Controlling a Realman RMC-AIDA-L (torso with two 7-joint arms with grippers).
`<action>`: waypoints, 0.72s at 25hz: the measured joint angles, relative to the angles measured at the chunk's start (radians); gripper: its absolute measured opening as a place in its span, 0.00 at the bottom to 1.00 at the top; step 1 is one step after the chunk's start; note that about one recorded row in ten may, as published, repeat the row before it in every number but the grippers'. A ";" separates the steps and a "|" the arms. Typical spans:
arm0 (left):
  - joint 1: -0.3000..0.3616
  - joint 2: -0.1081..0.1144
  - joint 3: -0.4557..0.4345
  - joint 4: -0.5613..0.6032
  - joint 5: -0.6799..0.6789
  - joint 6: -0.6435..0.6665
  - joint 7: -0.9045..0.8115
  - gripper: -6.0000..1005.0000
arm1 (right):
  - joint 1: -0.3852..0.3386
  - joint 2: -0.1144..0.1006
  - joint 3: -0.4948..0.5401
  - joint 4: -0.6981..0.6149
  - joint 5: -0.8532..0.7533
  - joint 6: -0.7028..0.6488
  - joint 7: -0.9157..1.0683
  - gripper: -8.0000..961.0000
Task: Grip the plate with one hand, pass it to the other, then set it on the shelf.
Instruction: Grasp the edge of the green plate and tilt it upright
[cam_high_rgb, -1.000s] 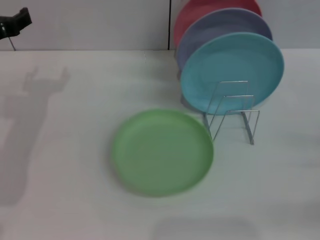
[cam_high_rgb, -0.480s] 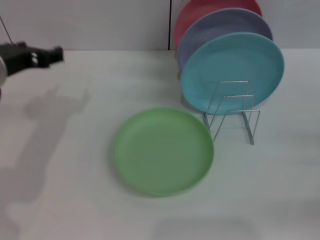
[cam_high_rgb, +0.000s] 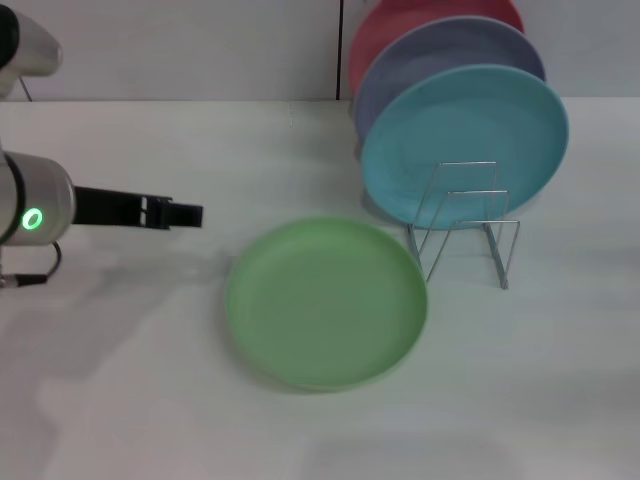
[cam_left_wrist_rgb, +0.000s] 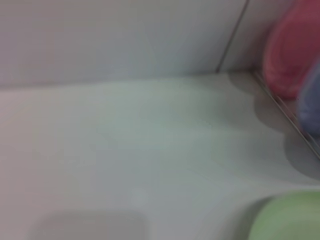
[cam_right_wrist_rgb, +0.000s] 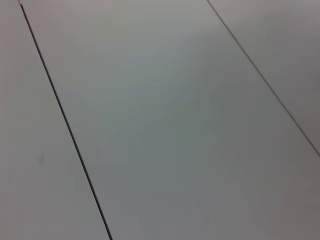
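Note:
The light-green plate (cam_high_rgb: 325, 302) lies flat on the white table, in front of and to the left of the silver wire rack (cam_high_rgb: 468, 228). My left gripper (cam_high_rgb: 186, 214), black on a white arm with a green light (cam_high_rgb: 33, 219), reaches in from the left. It hovers just left of the plate's far-left rim, apart from it. The left wrist view shows a corner of the green plate (cam_left_wrist_rgb: 287, 220) and the table. My right gripper is out of view; its wrist view shows only a plain pale surface with thin dark lines.
A turquoise plate (cam_high_rgb: 465, 145), a lavender plate (cam_high_rgb: 440, 55) and a red plate (cam_high_rgb: 400, 25) stand upright in the rack behind its front loops. The red plate (cam_left_wrist_rgb: 292, 55) and the lavender plate (cam_left_wrist_rgb: 311, 107) also show in the left wrist view. A wall runs behind the table.
My left arm has swung in from the far back left, moving right and nearer, and its gripper now sits close to the green plate's left rim. The plates have not moved.

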 joint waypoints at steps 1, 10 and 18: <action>-0.019 0.000 -0.007 0.031 -0.034 -0.026 -0.016 0.80 | 0.009 0.000 0.000 -0.011 0.000 0.000 0.000 0.60; -0.096 -0.002 -0.006 0.152 -0.061 -0.083 -0.101 0.79 | 0.056 -0.005 0.002 -0.070 0.001 0.034 0.002 0.60; -0.184 -0.008 0.010 0.310 -0.053 -0.092 -0.149 0.78 | 0.082 -0.014 0.002 -0.110 0.001 0.068 0.001 0.60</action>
